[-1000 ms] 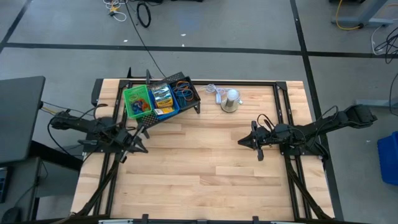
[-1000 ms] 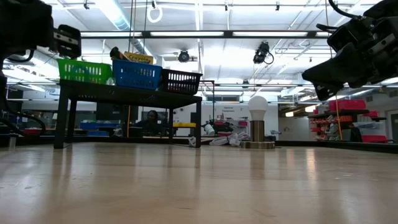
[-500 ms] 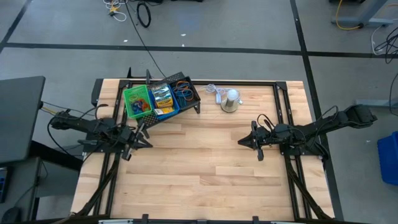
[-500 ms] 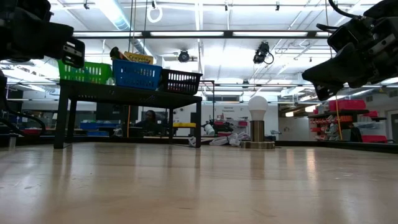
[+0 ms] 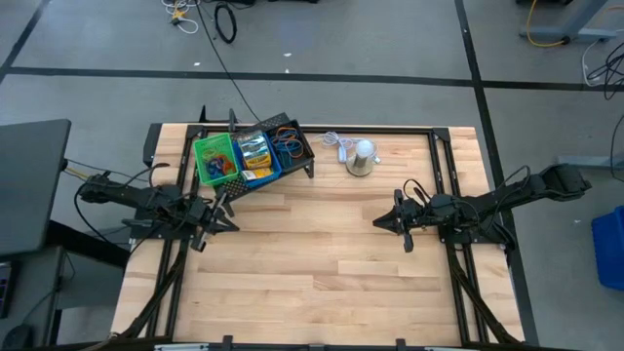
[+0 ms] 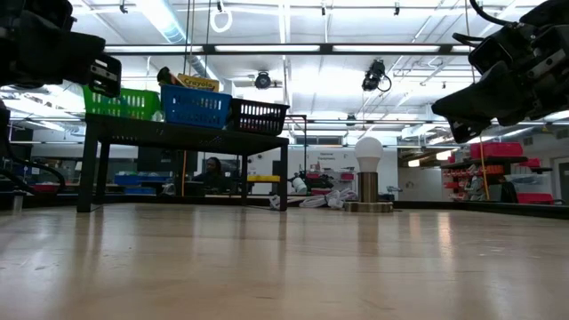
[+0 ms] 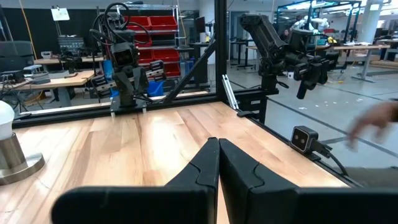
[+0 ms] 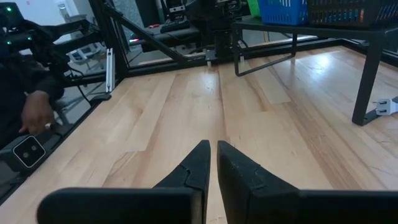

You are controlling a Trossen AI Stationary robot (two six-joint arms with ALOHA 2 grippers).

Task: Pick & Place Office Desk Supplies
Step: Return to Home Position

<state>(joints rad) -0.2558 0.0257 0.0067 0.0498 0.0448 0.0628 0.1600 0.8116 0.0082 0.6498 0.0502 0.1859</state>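
All three small trays sit side by side on the black rack (image 6: pixel 182 132) at the far left of the table (image 5: pixel 322 278). The green tray (image 5: pixel 207 151) is at the left end, the blue tray (image 5: pixel 261 175) touches it in the middle, and the black mesh tray (image 5: pixel 304 146) is at the right end. A yellow-green crayon box (image 5: pixel 255 149) lies in the blue tray, and coloured elastic loops (image 5: pixel 287 147) show in the black mesh tray. Something orange and blue rests in the green tray, too small for us to name.

We spot no loose supplies out on the wood. Only the silver dome thing (image 5: pixel 362 157) stands there with its white cord, near the rack's right end.

The left gripper (image 5: pixel 225 213) hovers just in front of the rack, its two fingers pressed together on nothing. The right gripper (image 5: pixel 378 222) hangs well apart from it over the right half of the table, pincer closed and empty as well. From table level we see both arms held clear above the boards.

To us the sorting looks finished, with everything of the job up on the rack. What seems to be left is parking the arms, and both look close to a resting pose.
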